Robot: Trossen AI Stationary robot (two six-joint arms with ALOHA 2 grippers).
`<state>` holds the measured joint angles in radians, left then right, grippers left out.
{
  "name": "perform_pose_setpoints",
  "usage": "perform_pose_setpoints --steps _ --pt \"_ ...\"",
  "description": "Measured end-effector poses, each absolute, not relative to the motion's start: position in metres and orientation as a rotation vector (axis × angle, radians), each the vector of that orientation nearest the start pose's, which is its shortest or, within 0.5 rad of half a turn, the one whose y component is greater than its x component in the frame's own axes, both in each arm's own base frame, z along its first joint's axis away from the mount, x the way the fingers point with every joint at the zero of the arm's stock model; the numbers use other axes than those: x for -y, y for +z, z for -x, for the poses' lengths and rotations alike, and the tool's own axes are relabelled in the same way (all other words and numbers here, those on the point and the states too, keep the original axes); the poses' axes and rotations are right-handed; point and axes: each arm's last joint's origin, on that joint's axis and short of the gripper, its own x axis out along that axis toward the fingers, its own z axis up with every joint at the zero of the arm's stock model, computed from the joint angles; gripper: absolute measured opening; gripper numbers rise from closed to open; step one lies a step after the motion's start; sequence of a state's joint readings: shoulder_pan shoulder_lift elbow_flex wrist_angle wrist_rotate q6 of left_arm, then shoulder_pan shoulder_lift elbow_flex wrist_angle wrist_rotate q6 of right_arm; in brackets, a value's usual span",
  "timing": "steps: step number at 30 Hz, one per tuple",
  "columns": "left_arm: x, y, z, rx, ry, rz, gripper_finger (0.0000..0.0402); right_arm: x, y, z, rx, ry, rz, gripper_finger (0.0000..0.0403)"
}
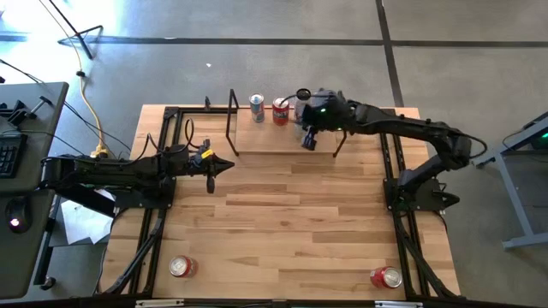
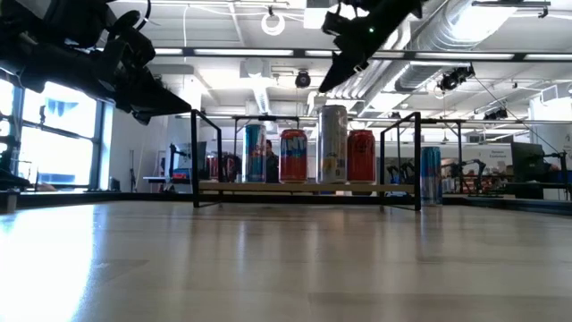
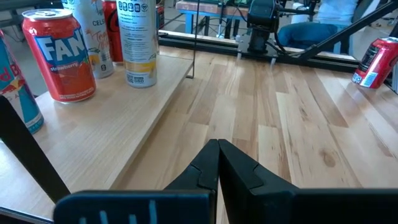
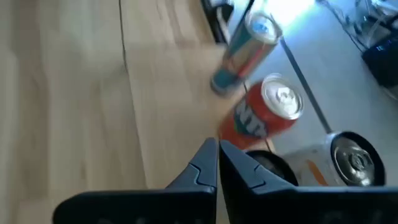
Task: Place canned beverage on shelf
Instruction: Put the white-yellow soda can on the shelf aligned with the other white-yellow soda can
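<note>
The shelf [image 1: 265, 144], a low light-wood plank with black rod frames at its ends, stands at the table's far edge. Several cans stand upright on it: a blue one [image 2: 255, 154], an orange-red one [image 2: 293, 156], a tall white one [image 2: 332, 143] and a red one [image 2: 361, 156]. My right gripper [image 1: 308, 141] hangs shut above these cans [image 4: 267, 112], slanting down, clear of their tops in the low view [image 2: 325, 86], with nothing between its fingers. My left gripper [image 1: 228, 165] waits shut left of the shelf, above the table [image 3: 217, 146].
Two red cans are on the table near its front edge, one at the left [image 1: 181, 266] and one at the right [image 1: 387, 277]. Black arm frames run along both table sides. The wide middle of the tabletop [image 1: 291, 214] holds no objects.
</note>
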<state>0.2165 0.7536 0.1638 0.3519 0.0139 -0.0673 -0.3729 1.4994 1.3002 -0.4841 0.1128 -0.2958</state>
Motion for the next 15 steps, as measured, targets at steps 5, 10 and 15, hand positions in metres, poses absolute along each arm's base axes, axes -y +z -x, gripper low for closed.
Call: perform_pose_setpoints --steps 5,10,15 --pt "-0.034 0.173 -0.154 -0.245 0.21 0.097 0.0 0.117 0.322 -0.329 -0.962 -0.34 0.269 0.0" --pt "-0.033 0.173 -0.154 -0.248 0.21 0.097 0.0 0.115 0.327 -0.348 -1.117 -0.326 0.331 0.0" --pt "-0.033 0.172 -0.154 -0.263 0.209 0.096 0.0 0.119 0.319 -0.359 -1.221 -0.343 0.345 0.0"
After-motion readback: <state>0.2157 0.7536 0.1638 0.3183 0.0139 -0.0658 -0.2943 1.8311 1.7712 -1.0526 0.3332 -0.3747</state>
